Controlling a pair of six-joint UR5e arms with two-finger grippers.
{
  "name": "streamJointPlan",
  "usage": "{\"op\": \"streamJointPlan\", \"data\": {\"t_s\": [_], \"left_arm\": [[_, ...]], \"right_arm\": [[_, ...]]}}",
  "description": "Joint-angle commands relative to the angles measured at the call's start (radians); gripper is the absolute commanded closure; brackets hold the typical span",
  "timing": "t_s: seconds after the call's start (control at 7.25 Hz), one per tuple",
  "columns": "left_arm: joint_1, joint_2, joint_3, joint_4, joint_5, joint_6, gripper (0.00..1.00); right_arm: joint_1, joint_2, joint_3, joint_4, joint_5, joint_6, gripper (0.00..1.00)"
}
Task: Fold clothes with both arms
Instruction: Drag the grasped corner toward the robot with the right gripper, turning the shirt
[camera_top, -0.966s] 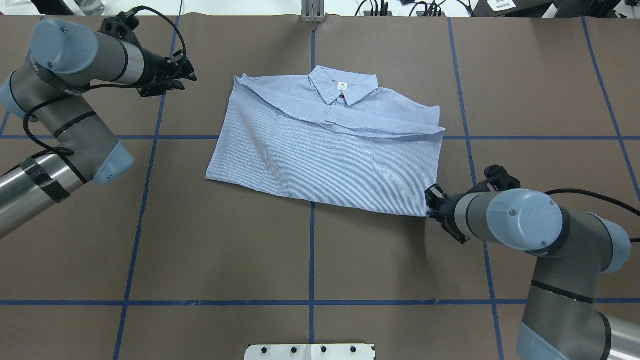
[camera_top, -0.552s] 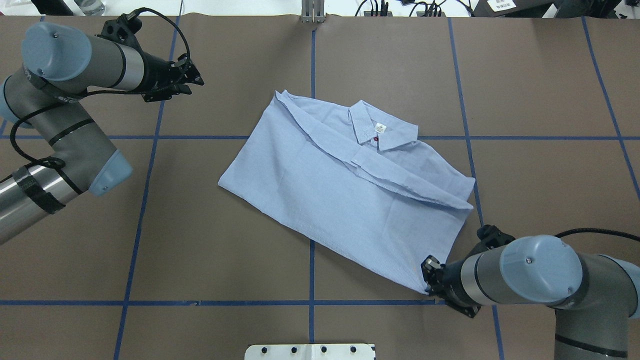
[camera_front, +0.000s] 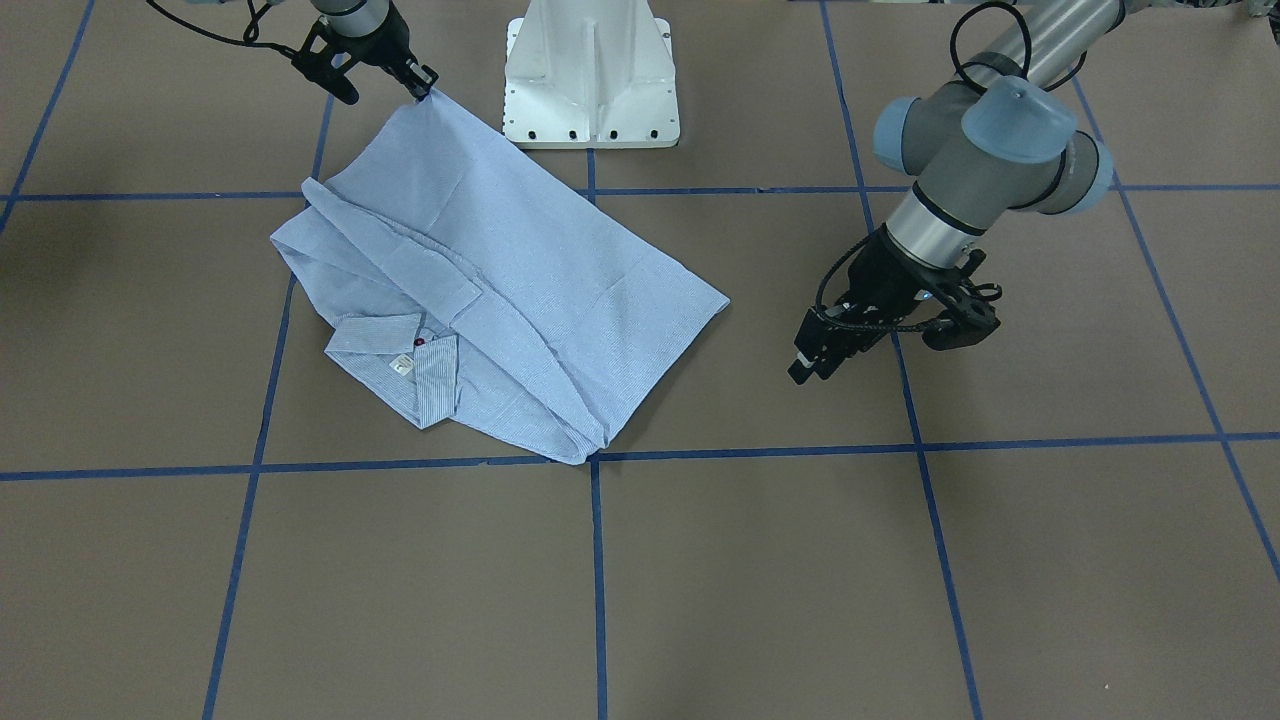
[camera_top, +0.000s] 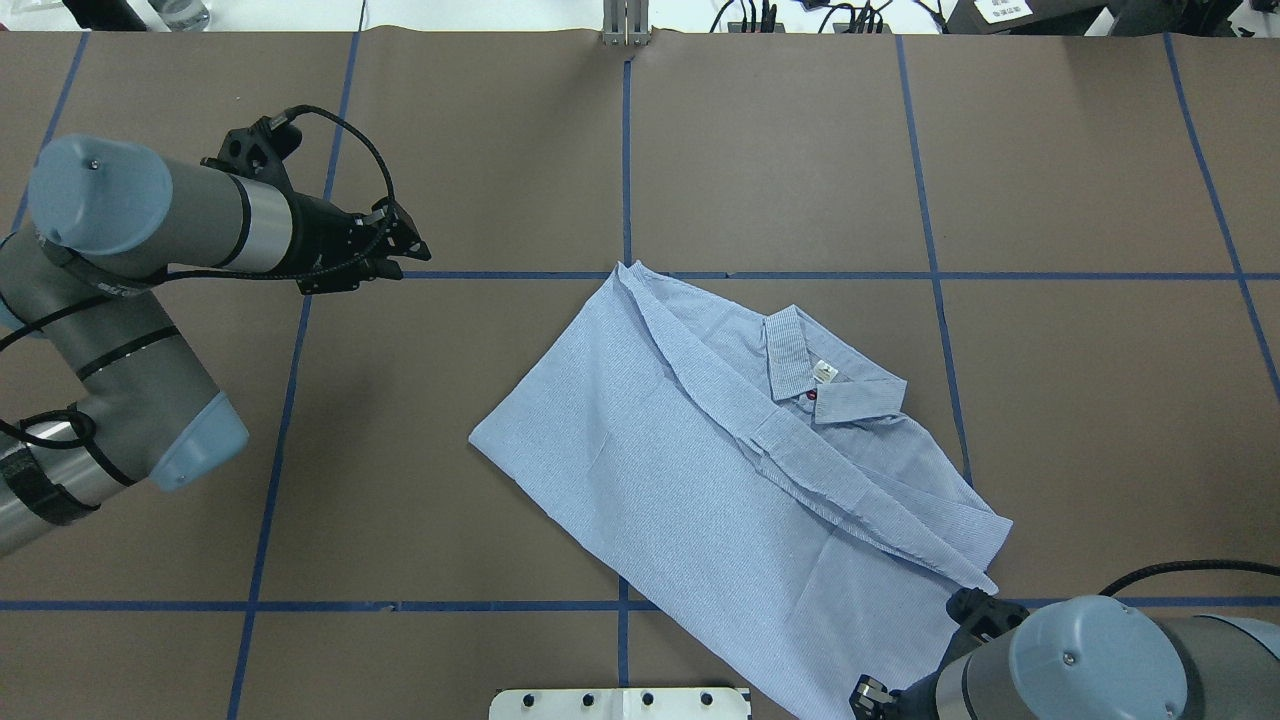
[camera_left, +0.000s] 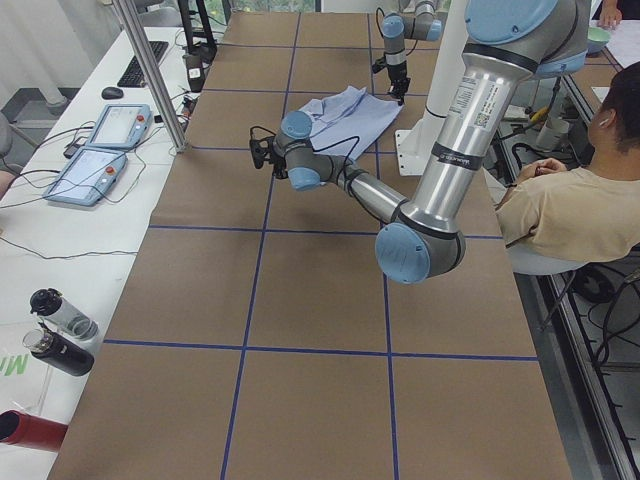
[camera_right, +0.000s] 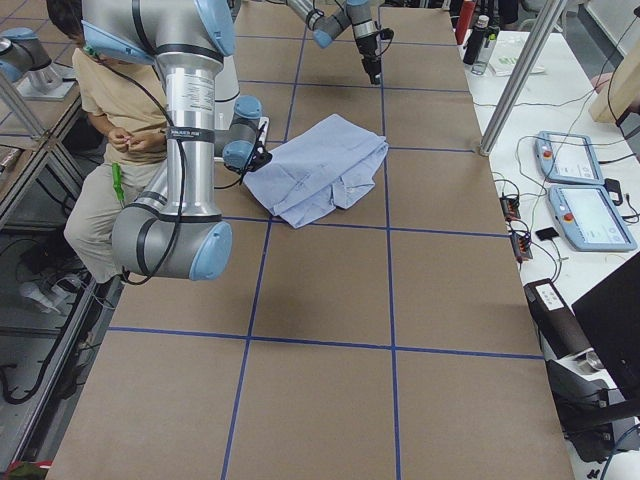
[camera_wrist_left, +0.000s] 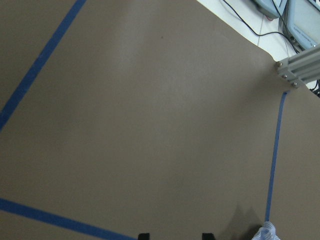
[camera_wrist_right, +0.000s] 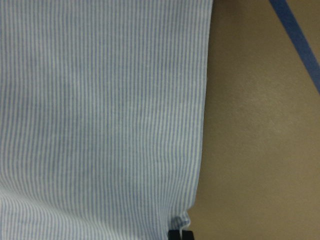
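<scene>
Striped shirt (camera_top: 700, 500) lies folded, askew on brown table (camera_top: 450, 400) — mostly on robot's right of centre tape line (camera_top: 625, 150). Collar (camera_top: 790, 350) faces up, white neck label (camera_top: 825, 371) showing. Right gripper (camera_front: 428, 92) sits low by white pedestal base (camera_front: 590, 70), fingers pinched tight on shirt's near corner. Wrist cam seems to show cloth betw. tips, only just in frame. Left gripper (camera_top: 415, 245) is well apart from shirt, over bare table — jaws parted w/ moderate gap, nothing held.
</scene>
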Motion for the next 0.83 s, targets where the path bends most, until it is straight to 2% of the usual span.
{"op": "streamJointPlan", "data": {"t_s": [0.0, 0.14, 0.28, 0.55, 0.69], "left_arm": [[0.076, 0.01, -0.087, 0.079, 0.001, -0.064, 0.5], [0.124, 0.01, -0.101, 0.105, 0.013, -0.114, 0.47], [0.151, 0.031, -0.1, 0.107, 0.021, -0.131, 0.47], [0.223, 0.051, -0.098, 0.107, 0.064, -0.224, 0.45], [0.28, 0.045, -0.083, 0.107, 0.087, -0.275, 0.45]], "right_arm": [[-0.008, -0.042, 0.064, 0.001, 0.001, 0.001, 0.0], [0.081, -0.052, 0.107, 0.001, 0.005, 0.0, 0.0], [0.213, -0.041, 0.104, 0.002, 0.016, -0.014, 0.0], [0.429, 0.084, 0.001, 0.007, 0.017, -0.077, 0.0], [0.473, 0.133, -0.065, 0.01, 0.005, -0.113, 0.0]]}}
